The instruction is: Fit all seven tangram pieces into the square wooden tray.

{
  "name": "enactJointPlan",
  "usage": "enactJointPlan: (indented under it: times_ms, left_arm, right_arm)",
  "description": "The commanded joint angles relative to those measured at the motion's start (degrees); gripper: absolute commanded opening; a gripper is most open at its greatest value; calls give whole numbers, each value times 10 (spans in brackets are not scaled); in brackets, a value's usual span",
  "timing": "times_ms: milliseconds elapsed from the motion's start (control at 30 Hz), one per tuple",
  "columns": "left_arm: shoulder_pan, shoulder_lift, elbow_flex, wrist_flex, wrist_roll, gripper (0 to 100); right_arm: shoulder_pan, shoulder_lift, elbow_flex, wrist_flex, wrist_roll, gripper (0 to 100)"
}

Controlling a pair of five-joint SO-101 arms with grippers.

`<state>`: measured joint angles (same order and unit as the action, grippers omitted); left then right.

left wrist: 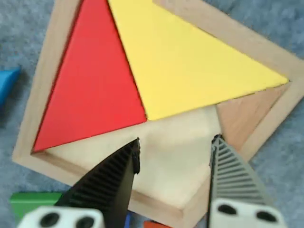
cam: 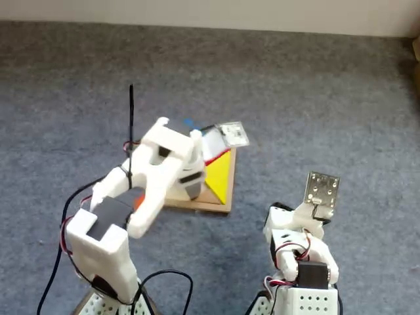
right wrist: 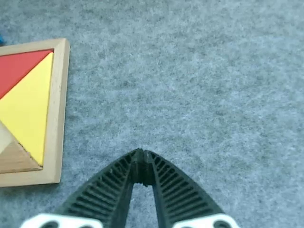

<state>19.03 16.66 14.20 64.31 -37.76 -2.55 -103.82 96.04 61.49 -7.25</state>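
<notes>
We see the tray (cam: pixel 200 206) lying flat on the grey bench (cam: pixel 315 85), partly under the left arm (cam: pixel 164 164); three pieces sit in it, a red triangle (left wrist: pixel 90 85) and a yellow triangle (left wrist: pixel 190 61), flush along one shared edge with their tips meeting near the tray's middle, and beside the yellow tip a small tan wooden triangle; the rest of the tray floor is bare pale wood.

The left jaws hang over that bare part, spread wide and holding nothing; their tips sit just short of the red and yellow triangles' meeting point.

Outside the tray, a blue piece (left wrist: pixel 7 83) lies on the bench just beside the rim on the red side; a green piece (left wrist: pixel 28 204) lies near the rim too, partly hidden behind one left jaw; a sliver of orange (left wrist: pixel 152 224) shows at the rim's near corner, too little for us to tell its shape.

The right arm (cam: pixel 302 252) stands apart from the tray; the right jaws are closed tip to tip with nothing between them, over bare bench, with the tray's rim (right wrist: pixel 59 109) off to one side and the yellow and red pieces visible inside it.
</notes>
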Motion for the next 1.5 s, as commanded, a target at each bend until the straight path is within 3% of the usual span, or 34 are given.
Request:
enactJointPlan:
  times_ms: [0, 200, 467, 633, 800, 1000, 1100, 1300, 1467]
  left_arm:
    - [47, -6, -26, -6, 63, 245]
    - [29, -7, -64, 7, 68, 245]
    - [-53, -7, -211, 183, 86, 245]
    - [-119, -7, -276, 240, 102, 245]
    - [-169, -1, -279, 222, 110, 245]
    - [-178, 2, -278, 113, 254, 248]
    - [-180, 2, -280, 84, 283, 249]
    - [-200, 55, -294, 79, 287, 249]
    - [-235, 155, -380, 101, 239, 250]
  right_arm:
    - [9, -3, 82, 0, 5, 5]
    - [9, -3, 82, 0, 5, 5]
    - [9, -3, 82, 0, 5, 5]
    - [9, -3, 82, 0, 5, 5]
    - [9, -3, 82, 0, 5, 5]
    - [9, -3, 82, 0, 5, 5]
    - [9, -3, 82, 0, 5, 5]
    - [9, -3, 82, 0, 5, 5]
    - [9, -3, 82, 0, 5, 5]
